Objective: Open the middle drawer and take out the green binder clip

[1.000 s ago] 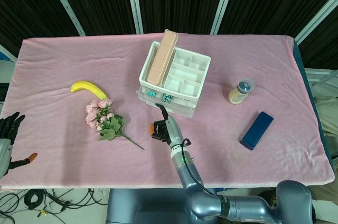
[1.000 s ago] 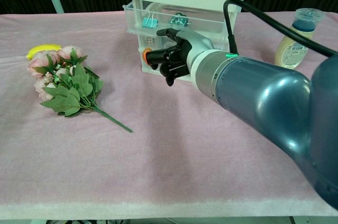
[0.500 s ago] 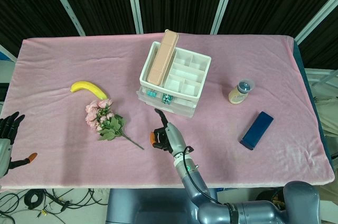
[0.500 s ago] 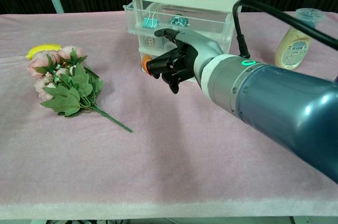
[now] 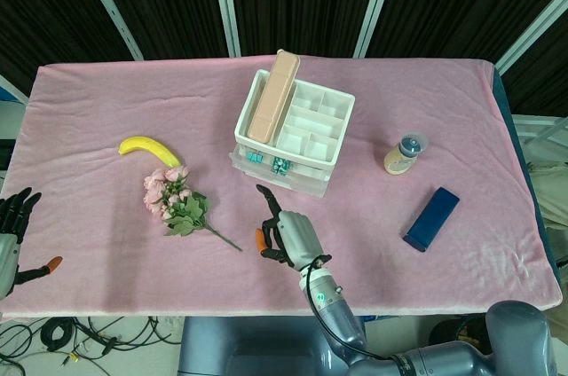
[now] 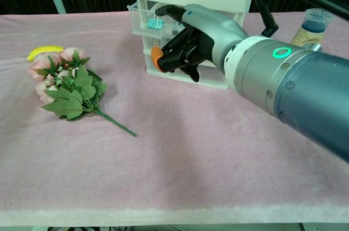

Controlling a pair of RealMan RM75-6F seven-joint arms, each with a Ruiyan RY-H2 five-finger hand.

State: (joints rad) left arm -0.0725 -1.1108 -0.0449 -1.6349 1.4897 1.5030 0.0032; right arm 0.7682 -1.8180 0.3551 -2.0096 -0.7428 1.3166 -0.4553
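The green binder clip (image 6: 155, 22) sits in the top drawer (image 5: 275, 165) of the white drawer unit (image 5: 288, 132), behind the clear front near that drawer's left corner in the chest view — a second teal clip lies further along the same drawer, mostly hidden by the hand there. From the head view the drawer stands pulled out a little way from the unit, with both clips showing as small teal spots.

The right hand (image 6: 188, 40) hangs above the pink-covered counter (image 5: 106, 216) in front of the unit, clear of the drawer in the head view. Its fingers (image 6: 177, 54) are curled in toward the palm with nothing between them, one finger stretched out straight toward the unit, the orange thumb tip (image 6: 157, 58) showing below. The left hand (image 5: 12, 225) is at the counter's near left edge, well apart from everything else; its dark fingers are spread and hold nothing.

On top of the unit an open tray of white compartments carries a long tan block (image 5: 272, 97) along its left side. Left of the unit lie a bunch of pink flowers (image 5: 177, 201) with green leaves and, beyond it, a banana (image 5: 146, 147). To the right stand a small bottle (image 5: 406, 154) with a blue-grey cap and, nearer the front edge, a dark blue flat case (image 5: 431, 218) lying at a slant — both well apart from the hand.
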